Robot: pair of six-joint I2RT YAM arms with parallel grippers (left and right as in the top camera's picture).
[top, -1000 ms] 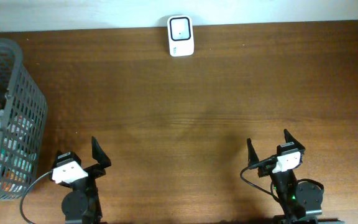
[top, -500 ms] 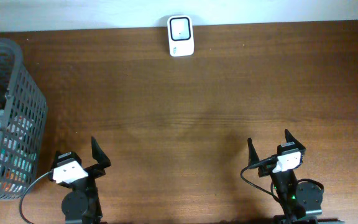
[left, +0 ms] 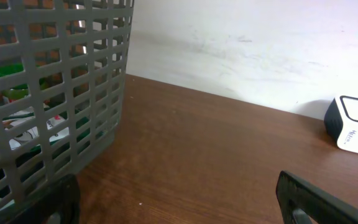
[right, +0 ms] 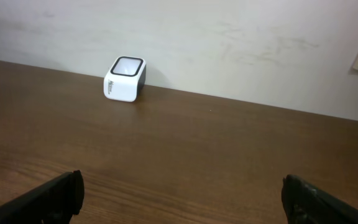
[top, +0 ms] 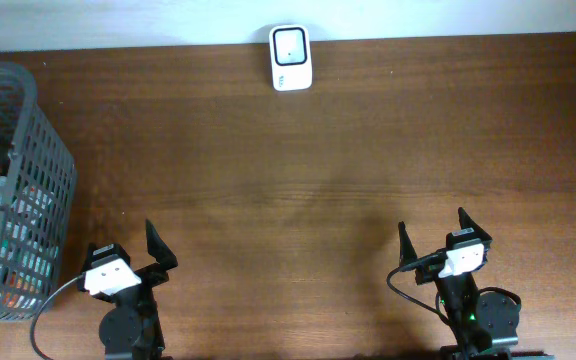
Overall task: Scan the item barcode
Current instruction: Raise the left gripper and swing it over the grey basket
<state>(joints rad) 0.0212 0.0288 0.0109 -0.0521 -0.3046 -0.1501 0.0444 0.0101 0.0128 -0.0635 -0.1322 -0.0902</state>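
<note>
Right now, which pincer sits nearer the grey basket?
The left pincer, open just beside the grey basket; the right pincer, also open, sits far off on the other side.

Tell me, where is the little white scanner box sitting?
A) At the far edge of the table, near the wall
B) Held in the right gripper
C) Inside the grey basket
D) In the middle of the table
A: the white scanner stands alone at the far edge of the table, right by the wall and well apart from the grey basket on the left.
</note>
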